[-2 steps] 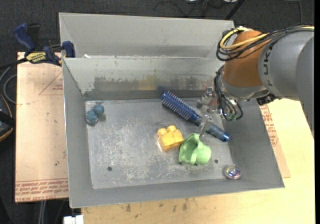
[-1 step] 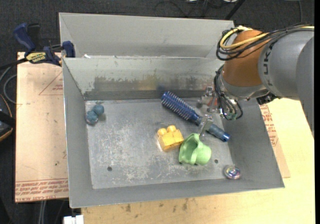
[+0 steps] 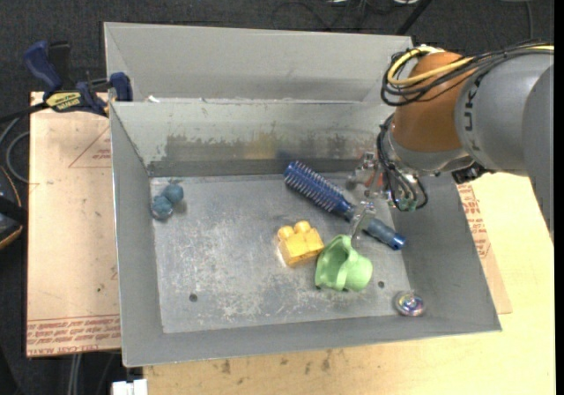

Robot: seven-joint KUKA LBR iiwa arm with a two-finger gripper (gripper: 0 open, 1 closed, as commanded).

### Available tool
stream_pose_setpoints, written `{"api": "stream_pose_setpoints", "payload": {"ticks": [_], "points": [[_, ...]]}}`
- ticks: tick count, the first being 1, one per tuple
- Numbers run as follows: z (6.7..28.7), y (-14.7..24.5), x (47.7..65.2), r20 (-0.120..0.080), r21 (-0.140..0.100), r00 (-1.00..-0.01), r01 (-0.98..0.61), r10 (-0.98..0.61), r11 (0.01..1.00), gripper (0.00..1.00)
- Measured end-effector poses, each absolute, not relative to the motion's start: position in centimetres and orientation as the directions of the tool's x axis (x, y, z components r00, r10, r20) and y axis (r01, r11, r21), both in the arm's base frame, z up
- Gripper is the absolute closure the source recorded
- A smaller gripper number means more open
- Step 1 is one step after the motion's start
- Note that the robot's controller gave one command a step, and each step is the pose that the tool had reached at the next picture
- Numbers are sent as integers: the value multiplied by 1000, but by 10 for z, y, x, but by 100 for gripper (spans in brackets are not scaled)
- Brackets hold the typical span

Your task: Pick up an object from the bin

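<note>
My gripper (image 3: 360, 215) hangs low at the right of the bin, right over the handle of a blue hairbrush (image 3: 319, 189). The brush lies slantwise, its bristled head toward the back wall and its handle end (image 3: 388, 235) poking out past the gripper. A light green cup (image 3: 342, 269) lies on its side just in front of the gripper. A yellow toy brick (image 3: 299, 242) sits to the left of the cup, touching it or nearly so.
A small blue-grey lump (image 3: 166, 199) lies at the back left of the bin floor. A little shiny round thing (image 3: 410, 303) rests in the front right corner. The arm with its orange cover and cables comes in over the right wall.
</note>
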State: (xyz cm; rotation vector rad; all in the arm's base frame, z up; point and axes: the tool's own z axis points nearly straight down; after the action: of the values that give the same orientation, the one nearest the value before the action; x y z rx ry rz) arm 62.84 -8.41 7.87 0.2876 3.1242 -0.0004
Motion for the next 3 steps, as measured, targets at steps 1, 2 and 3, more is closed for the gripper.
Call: {"api": "stream_pose_setpoints", "payload": {"ticks": [1, 2, 3], "points": [[79, -83, 629, -4, 0, -983, 181, 181, 983, 0], [79, -83, 629, -1, 1, -984, 181, 181, 984, 100], [156, -82, 631, -9, 1, -984, 179, 179, 984, 100]]}}
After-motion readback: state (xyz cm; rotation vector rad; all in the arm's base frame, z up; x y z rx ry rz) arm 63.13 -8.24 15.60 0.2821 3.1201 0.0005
